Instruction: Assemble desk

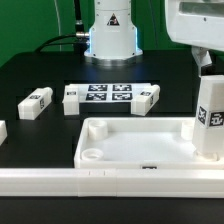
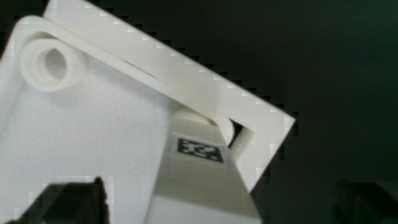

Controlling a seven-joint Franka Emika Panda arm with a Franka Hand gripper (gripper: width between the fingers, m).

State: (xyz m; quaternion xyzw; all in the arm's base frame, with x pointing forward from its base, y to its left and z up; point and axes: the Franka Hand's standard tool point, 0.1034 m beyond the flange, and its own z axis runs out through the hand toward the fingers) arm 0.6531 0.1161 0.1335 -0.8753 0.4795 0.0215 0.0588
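The white tray-like tabletop [image 1: 130, 140] lies at the front of the black table, rim up, with a round socket [image 1: 90, 155] in its corner toward the exterior view's left. My gripper [image 1: 207, 68] comes down from above at the exterior view's right and is open around a white block leg [image 1: 209, 125], standing upright at the tabletop's corner on that side. In the wrist view the leg [image 2: 187, 180] runs from between my dark fingers [image 2: 68, 205] down to the tabletop's rim [image 2: 178, 75], near another round socket [image 2: 54, 62]. Whether the leg's end sits in a socket is hidden.
The marker board [image 1: 110, 96] lies mid-table, with loose white legs beside it [image 1: 70, 98] [image 1: 148, 97], another further toward the exterior view's left [image 1: 35, 102], and one at that edge [image 1: 2, 131]. A long white rail [image 1: 100, 181] runs along the front. The robot base [image 1: 110, 35] stands behind.
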